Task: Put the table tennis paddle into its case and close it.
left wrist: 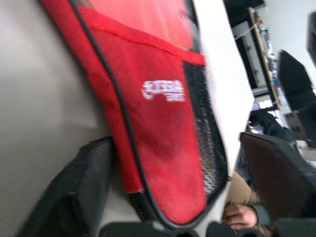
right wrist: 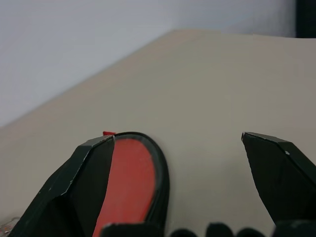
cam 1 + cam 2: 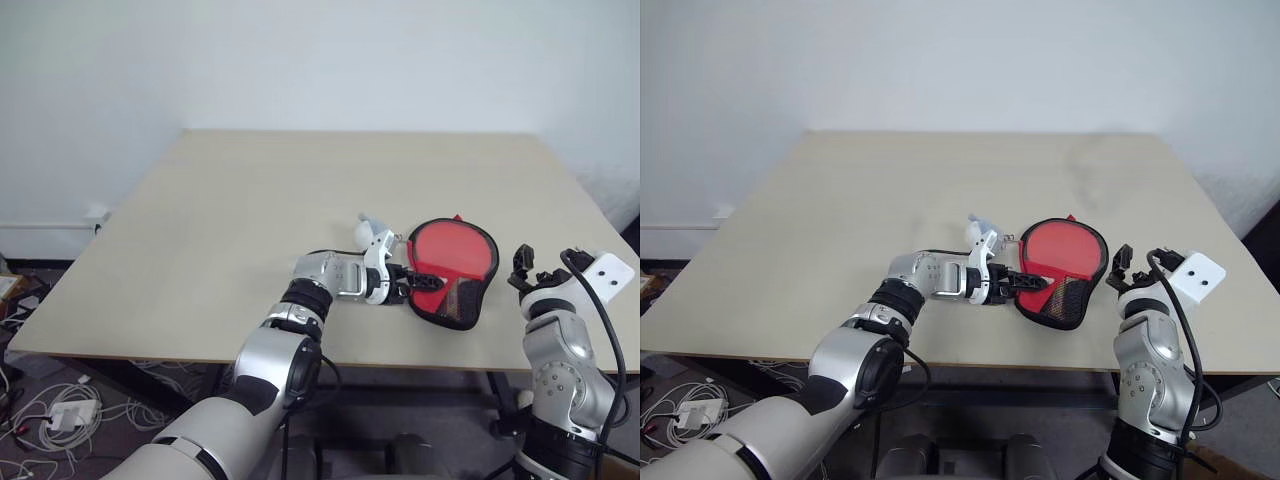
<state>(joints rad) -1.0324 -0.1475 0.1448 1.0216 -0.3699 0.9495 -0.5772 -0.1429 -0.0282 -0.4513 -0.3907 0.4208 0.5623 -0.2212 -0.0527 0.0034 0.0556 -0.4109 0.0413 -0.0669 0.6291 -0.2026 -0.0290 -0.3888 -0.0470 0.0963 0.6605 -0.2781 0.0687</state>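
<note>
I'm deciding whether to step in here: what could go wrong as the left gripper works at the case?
The case lies close to the table's near edge, so a sideways push from the left gripper could slide it toward or over that edge. The right gripper hangs open, apart from the case, so nothing braces the case and it may shift rather than close.

The case carries a white printed mark on its red lower panel, just beside the black mesh. Its letters are too blurred to read. No other writing shows.
</note>
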